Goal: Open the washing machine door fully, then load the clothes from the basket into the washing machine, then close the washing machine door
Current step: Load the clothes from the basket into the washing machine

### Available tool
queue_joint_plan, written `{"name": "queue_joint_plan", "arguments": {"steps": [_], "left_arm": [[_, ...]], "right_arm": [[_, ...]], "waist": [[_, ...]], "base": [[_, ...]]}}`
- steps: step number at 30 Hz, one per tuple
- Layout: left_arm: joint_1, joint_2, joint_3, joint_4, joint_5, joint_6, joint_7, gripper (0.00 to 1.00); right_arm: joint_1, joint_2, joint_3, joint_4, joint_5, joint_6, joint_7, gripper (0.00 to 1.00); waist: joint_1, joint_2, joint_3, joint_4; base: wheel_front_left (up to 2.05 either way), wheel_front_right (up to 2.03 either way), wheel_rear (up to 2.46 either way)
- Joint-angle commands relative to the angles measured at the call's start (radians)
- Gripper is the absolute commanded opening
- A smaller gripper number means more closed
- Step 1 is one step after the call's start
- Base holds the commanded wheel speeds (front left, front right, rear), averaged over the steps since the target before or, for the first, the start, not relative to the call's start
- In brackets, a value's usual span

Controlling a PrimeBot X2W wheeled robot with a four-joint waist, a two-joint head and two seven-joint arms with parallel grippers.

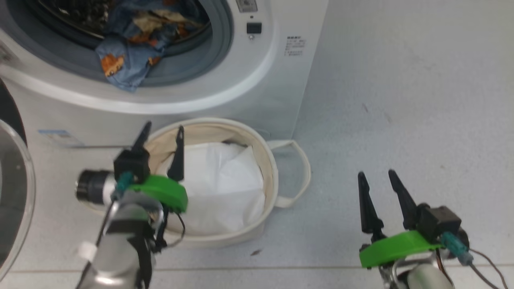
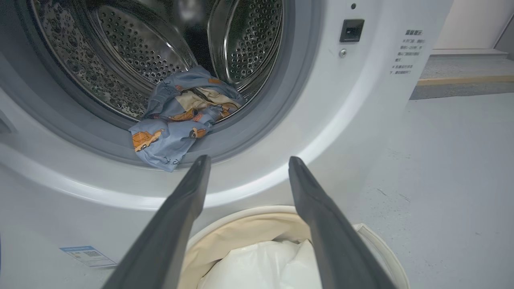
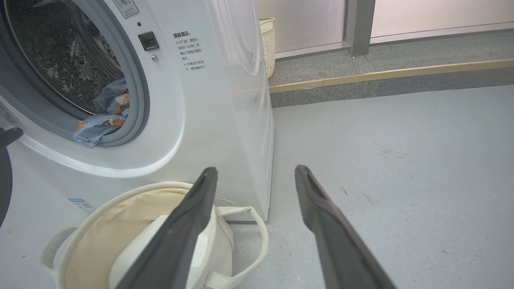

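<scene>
dark-fingered left gripper [image 1: 164, 125] and right gripper [image 1: 376, 172] gape empty, probably touching nothing.

Head camera looks down; both wrist cameras face forward, sharing the washing machine [image 2: 341, 104] and basket [image 3: 100, 226].

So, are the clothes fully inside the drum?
Not fully: the clothes sit in the drum, one corner hanging out over the gasket.

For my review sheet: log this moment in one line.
door open; clothes in drum, over gasket; basket holds white liner; left gripper open; right gripper open
</scene>
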Motion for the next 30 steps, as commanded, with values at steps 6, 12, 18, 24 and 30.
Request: {"name": "queue_joint_plan", "arguments": {"steps": [6, 12, 18, 24, 30], "left_arm": [[-0.258, 0.066, 0.048, 0.137, 0.023, 0.004, -0.005, 1.0], [-0.481, 0.126, 0.057, 0.293, 0.041, 0.024, -0.005, 1.0], [-0.66, 0.185, 0.042, 0.486, 0.069, 0.051, 0.006, 1.0], [-0.781, 0.229, 0.013, 0.589, 0.096, 0.069, 0.042, 1.0], [-0.82, 0.261, -0.006, 0.63, 0.113, 0.123, 0.115, 1.0]], "right_arm": [[-0.089, -0.002, 0.03, -0.056, -0.006, 0.001, -0.005, 1.0], [-0.145, -0.002, 0.049, -0.075, 0.019, 0.001, -0.005, 1.0], [-0.186, -0.002, 0.047, -0.086, 0.031, 0.001, -0.005, 1.0], [-0.207, -0.002, 0.039, -0.088, 0.036, 0.001, -0.005, 1.0], [-0.209, -0.002, 0.037, -0.086, 0.038, 0.001, -0.005, 1.0]], "waist": [[0.0001, -0.0001, 0.151, -0.021], [0.0001, -0.0001, 0.257, -0.053], [0.0001, -0.0001, 0.334, -0.086], [0.0001, -0.0001, 0.387, -0.109], [0.0001, -0.0001, 0.399, -0.118]], "base": [[0.0, 0.0, 0.0], [0.0, 0.0, 0.0], [0.0, 0.0, 0.0], [0.0, 0.0, 0.0], [0.0, 0.0, 0.0]]}}
